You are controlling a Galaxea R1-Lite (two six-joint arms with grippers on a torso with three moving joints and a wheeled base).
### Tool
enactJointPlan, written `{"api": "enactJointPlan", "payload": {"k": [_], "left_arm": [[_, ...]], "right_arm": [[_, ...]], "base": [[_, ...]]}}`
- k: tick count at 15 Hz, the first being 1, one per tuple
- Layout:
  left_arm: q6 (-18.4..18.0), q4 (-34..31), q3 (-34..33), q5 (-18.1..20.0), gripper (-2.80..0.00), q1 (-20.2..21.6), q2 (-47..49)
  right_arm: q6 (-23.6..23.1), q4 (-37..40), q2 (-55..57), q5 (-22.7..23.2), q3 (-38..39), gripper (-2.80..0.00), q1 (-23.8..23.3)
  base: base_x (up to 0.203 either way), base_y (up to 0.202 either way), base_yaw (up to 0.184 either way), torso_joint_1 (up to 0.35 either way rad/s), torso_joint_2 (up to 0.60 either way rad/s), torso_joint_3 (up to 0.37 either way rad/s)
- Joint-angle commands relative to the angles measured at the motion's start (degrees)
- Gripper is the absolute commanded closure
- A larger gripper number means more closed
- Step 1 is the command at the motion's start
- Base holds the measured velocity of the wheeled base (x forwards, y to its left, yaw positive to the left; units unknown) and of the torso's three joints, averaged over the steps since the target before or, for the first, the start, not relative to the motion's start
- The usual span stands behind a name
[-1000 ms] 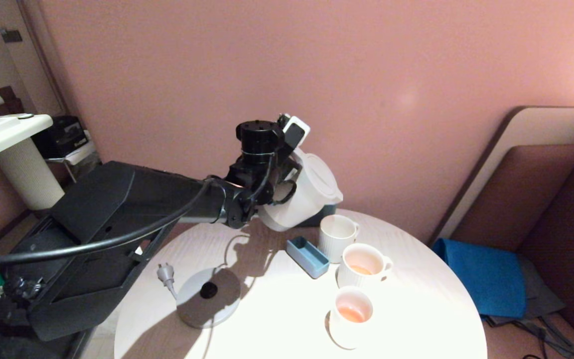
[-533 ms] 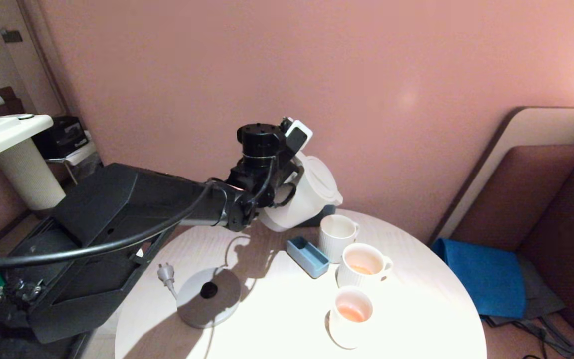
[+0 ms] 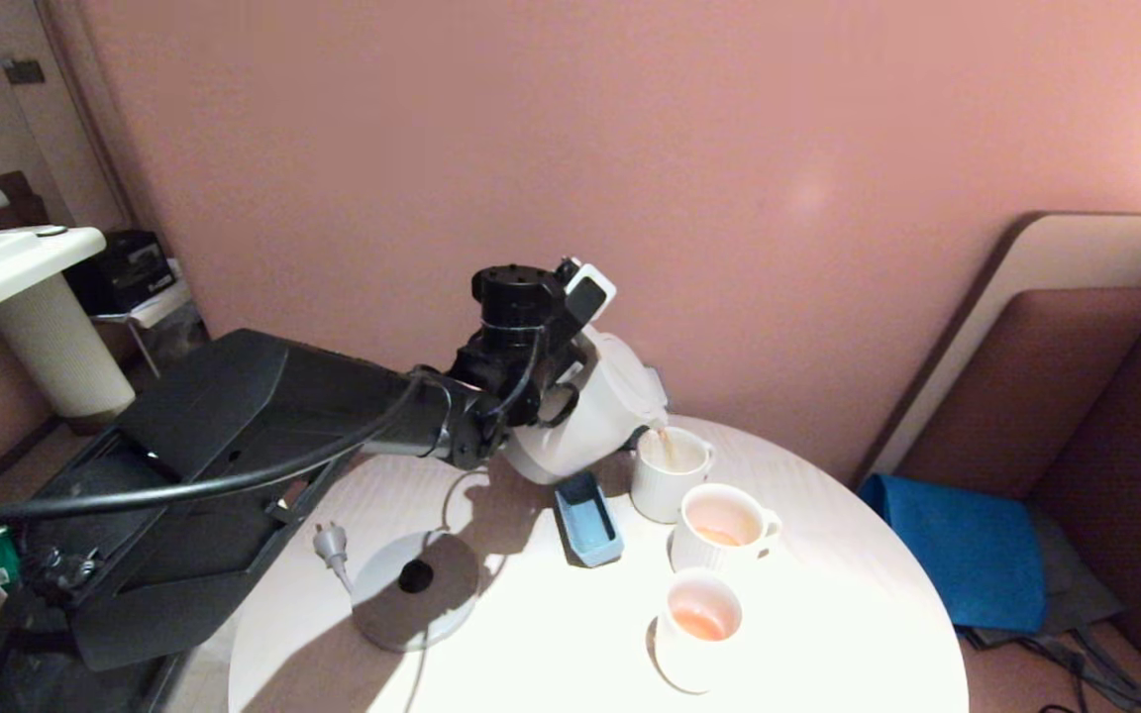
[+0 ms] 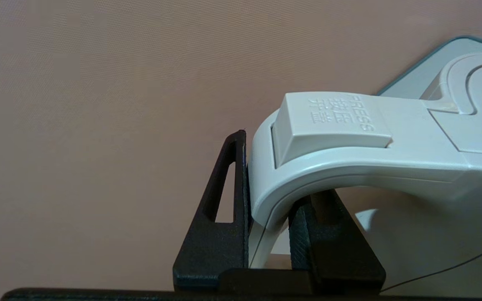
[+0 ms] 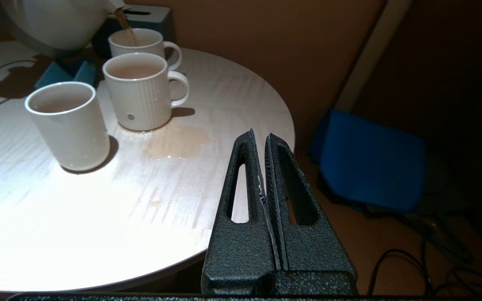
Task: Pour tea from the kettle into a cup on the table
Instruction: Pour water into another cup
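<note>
Starting at the table's (image 3: pixel 828 634) left edge, I see the flat grey kettle base (image 3: pixel 414 591) with its plug (image 3: pixel 330 542) lying beside it, nothing on it. My left gripper (image 4: pixel 268 209) is clenched on the kettle's (image 3: pixel 580 421) loop handle (image 4: pixel 349 138), one finger on either side, and holds the kettle in the air over the table's far side, tipped with its spout (image 5: pixel 115 5) down toward the right. A thin stream of tea (image 5: pixel 127 30) runs from the spout into the far cup (image 3: pixel 670 473), which stands near the far edge. Just beside the kettle's underside a small blue tray (image 3: pixel 585 518) lies on the table. The middle cup (image 3: pixel 724 527) stands next to the far cup, toward the near edge, with tea in it; the near cup (image 3: pixel 697 626) stands apart from it, closer to me, also with tea. A pale puddle (image 5: pixel 178 142) lies on the table beside the middle cup. My right gripper (image 5: pixel 262 140) hangs off the table's right edge, fingers pressed together on nothing.
</note>
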State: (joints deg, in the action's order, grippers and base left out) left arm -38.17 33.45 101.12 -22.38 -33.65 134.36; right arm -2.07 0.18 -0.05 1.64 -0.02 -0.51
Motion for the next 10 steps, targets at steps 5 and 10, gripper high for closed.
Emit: {"api": "enactJointPlan", "payload": {"k": [5, 10], "left_arm": [[-0.15, 0.57, 0.83, -0.03, 0.00, -0.19, -0.60], [-0.24, 0.30, 2.30, -0.03, 0.00, -0.19, -0.42]], "right_arm": [[-0.04, -0.01, 0.05, 0.03, 0.02, 0.00, 0.07], [-0.04, -0.01, 0.05, 0.03, 0.02, 0.00, 0.07]], "base": [[0.000, 0.000, 0.000, 0.000, 0.00, 0.000], [0.000, 0.000, 0.000, 0.000, 0.00, 0.000]]}}
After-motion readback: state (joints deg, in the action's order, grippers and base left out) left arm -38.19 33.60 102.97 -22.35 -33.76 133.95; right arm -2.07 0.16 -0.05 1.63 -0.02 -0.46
